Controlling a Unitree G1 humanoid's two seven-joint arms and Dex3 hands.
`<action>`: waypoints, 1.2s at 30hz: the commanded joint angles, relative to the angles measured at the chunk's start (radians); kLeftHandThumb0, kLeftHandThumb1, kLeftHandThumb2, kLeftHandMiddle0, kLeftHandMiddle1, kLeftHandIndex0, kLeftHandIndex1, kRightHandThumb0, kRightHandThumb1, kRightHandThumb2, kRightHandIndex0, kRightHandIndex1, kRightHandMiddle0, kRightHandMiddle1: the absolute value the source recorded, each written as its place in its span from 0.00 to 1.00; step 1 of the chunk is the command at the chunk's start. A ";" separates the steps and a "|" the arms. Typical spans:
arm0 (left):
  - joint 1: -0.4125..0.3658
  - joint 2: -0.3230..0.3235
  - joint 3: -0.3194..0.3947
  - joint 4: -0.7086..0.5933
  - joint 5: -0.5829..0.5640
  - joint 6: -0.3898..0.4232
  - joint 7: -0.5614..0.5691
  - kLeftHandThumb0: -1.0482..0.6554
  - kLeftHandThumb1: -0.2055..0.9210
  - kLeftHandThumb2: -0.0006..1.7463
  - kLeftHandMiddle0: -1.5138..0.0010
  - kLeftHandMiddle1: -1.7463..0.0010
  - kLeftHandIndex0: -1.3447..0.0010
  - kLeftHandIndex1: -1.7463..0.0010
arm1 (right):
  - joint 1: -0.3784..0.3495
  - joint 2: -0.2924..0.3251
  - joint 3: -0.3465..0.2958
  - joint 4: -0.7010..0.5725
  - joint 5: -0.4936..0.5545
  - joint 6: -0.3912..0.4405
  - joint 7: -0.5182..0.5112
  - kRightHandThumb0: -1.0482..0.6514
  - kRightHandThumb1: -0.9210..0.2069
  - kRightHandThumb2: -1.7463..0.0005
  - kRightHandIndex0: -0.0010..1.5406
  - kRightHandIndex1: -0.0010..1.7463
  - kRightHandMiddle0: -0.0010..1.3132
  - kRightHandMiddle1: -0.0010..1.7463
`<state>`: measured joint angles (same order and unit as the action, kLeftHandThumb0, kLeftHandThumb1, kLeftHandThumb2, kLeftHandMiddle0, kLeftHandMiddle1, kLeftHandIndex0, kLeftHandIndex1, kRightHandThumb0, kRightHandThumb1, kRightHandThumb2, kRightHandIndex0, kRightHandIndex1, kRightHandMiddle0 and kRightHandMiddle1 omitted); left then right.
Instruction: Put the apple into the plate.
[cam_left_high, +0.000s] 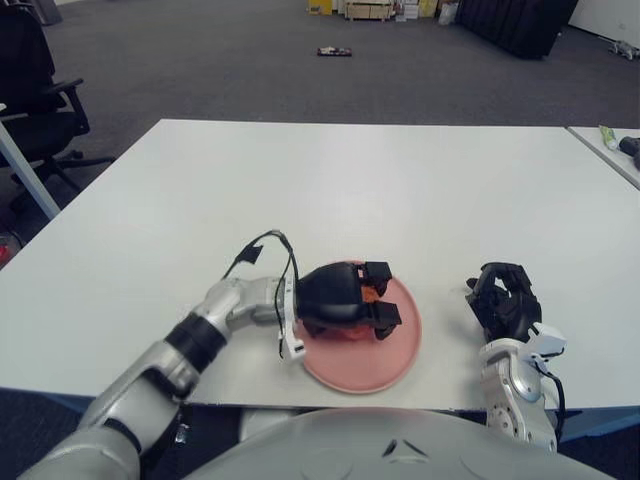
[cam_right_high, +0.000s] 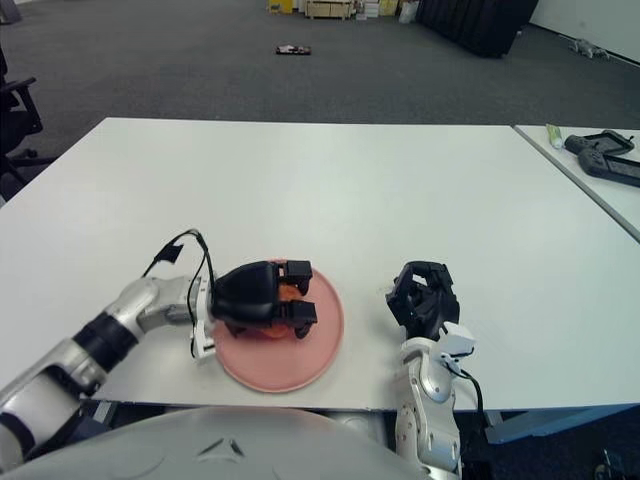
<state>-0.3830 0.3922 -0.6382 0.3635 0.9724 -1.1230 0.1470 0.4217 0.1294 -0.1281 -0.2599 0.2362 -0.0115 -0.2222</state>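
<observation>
A pink plate lies near the front edge of the white table. My left hand is over the plate, fingers curled around a red-orange apple that shows only a little between the black fingers. The apple is over the plate's middle; whether it touches the plate I cannot tell. My right hand shows to the right of the plate, fingers curled, holding nothing.
The white table stretches far back. A second table at the right holds a dark device and a small green item. An office chair stands at the far left on the floor.
</observation>
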 joint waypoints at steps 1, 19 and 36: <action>-0.070 0.018 -0.061 0.085 -0.026 -0.044 -0.098 0.22 0.85 0.51 0.86 0.21 0.88 0.13 | -0.020 0.038 0.000 0.001 0.008 -0.008 -0.001 0.38 0.27 0.46 0.48 1.00 0.30 1.00; -0.038 0.094 -0.089 -0.129 -0.405 0.180 -0.599 0.00 1.00 0.54 1.00 1.00 1.00 0.97 | -0.019 0.037 -0.001 0.008 -0.004 -0.009 -0.015 0.38 0.29 0.45 0.47 1.00 0.30 1.00; 0.051 0.103 0.033 -0.225 -0.517 0.256 -0.612 0.00 1.00 0.53 1.00 1.00 1.00 1.00 | -0.015 0.032 -0.001 0.017 -0.004 -0.021 0.006 0.38 0.31 0.42 0.49 1.00 0.32 1.00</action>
<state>-0.3452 0.4862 -0.6527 0.1564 0.4896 -0.8877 -0.4852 0.4213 0.1291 -0.1279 -0.2521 0.2236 -0.0274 -0.2190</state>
